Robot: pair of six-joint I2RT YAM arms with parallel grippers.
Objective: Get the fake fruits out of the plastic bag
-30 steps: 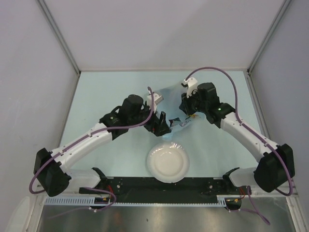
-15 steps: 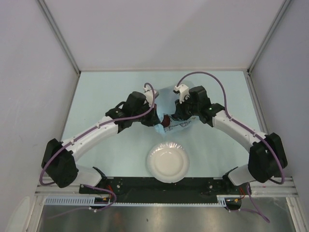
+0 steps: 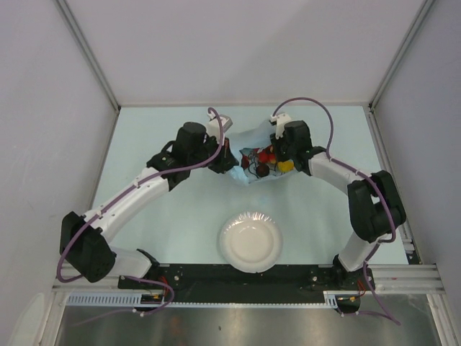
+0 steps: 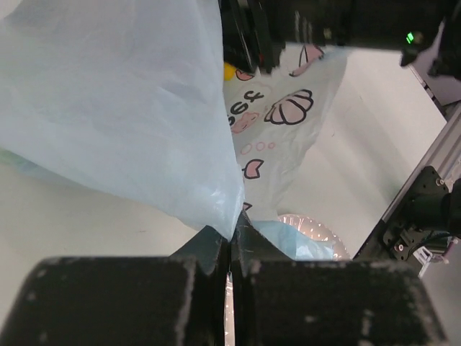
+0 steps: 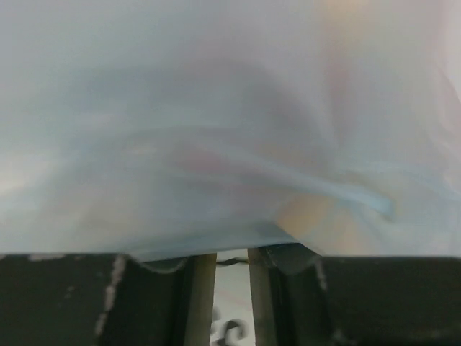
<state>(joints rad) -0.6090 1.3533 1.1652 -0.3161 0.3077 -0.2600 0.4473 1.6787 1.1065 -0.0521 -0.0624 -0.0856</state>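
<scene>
The plastic bag [image 3: 248, 142] lies at the back middle of the table, stretched between both grippers. Its mouth gapes and fake fruits show inside: a red one [image 3: 265, 154], a yellow one [image 3: 286, 166] and a dark round one [image 3: 263, 171]. My left gripper [image 3: 227, 160] is shut on the bag's left edge; in the left wrist view the light-blue film [image 4: 130, 108] rises out of the closed jaws of that gripper [image 4: 232, 244]. My right gripper [image 3: 276, 153] is at the bag's right side. In its wrist view this gripper [image 5: 232, 261] has its fingers slightly apart, with blurred film [image 5: 216, 130] over the tips.
A white round bowl [image 3: 251, 241] stands near the front middle, in front of the bag; its rim [image 4: 310, 229] also shows in the left wrist view. Grey walls close in the table on three sides. The black base rail [image 3: 245, 276] runs along the near edge.
Both grippers moved toward the back of the table, taking the bag with them. The left gripper shut on the bag's edge. The bag's mouth spread and fruits came into sight.
</scene>
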